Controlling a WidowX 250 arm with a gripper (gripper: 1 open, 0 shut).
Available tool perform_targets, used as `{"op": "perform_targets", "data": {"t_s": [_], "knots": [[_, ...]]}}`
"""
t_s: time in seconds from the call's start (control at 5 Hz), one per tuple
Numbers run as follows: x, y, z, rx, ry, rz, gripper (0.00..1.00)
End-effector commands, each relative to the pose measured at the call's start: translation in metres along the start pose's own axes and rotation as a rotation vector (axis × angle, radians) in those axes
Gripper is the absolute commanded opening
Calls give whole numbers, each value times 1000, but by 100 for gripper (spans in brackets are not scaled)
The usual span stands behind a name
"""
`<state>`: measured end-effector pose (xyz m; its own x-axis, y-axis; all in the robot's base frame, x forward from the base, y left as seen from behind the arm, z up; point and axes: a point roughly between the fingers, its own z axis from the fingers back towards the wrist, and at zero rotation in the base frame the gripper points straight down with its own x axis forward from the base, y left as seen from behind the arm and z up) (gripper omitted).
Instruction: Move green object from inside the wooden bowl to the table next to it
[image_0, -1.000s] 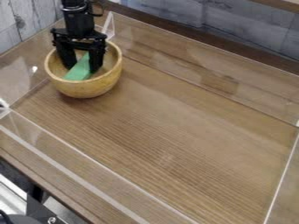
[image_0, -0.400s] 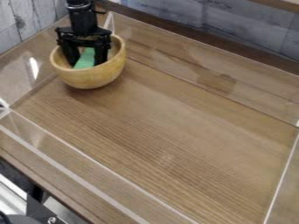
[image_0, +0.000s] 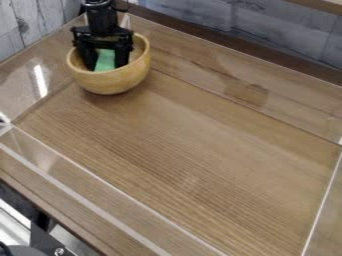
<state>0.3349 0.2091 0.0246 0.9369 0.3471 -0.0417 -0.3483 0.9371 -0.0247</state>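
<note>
Bowl (image_0: 112, 82) and gripper (image_0: 106, 51) have both shifted toward the far edge and a little to the right in the view, the bowl sliding over the table (image_0: 201, 135) with the arm (image_0: 102, 16) above it. The bowl now sits upright near the far left part of the tabletop, its round opening facing up.

The gripper points down into the bowl from the far side, its black fingers spread wide, one toward the left of the opening and the other toward the right. They reach over or inside the rim; whether either one presses on the bowl wall is too small to tell. Nothing is seen clamped in them.

The green block (image_0: 106, 61) is still inside the bowl, below and between the spread fingers, partly covered by the dark gripper parts. Its near end shows against the tan inner wall. Whether a finger touches it, I cannot tell.

Left of the bowl, the clear wall (image_0: 30, 90) runs along the side of the table, with pale streaks of reflection. Beyond it stands a grey ribbed surface (image_0: 38, 20). At the lower left of the view, black hardware (image_0: 40, 225) lies outside the clear wall.
</note>
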Motion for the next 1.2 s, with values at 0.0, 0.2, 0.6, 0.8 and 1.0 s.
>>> {"op": "perform_targets", "data": {"t_s": [0.0, 0.2, 0.6, 0.8, 1.0], "knots": [[4, 8, -11, 13, 6, 36, 100], [7, 6, -15, 16, 14, 79, 100], [3, -1, -19, 26, 28, 35, 100], [-3, -6, -19, 34, 35, -47, 0], [-12, 3, -16, 32, 40, -44, 0]]}}
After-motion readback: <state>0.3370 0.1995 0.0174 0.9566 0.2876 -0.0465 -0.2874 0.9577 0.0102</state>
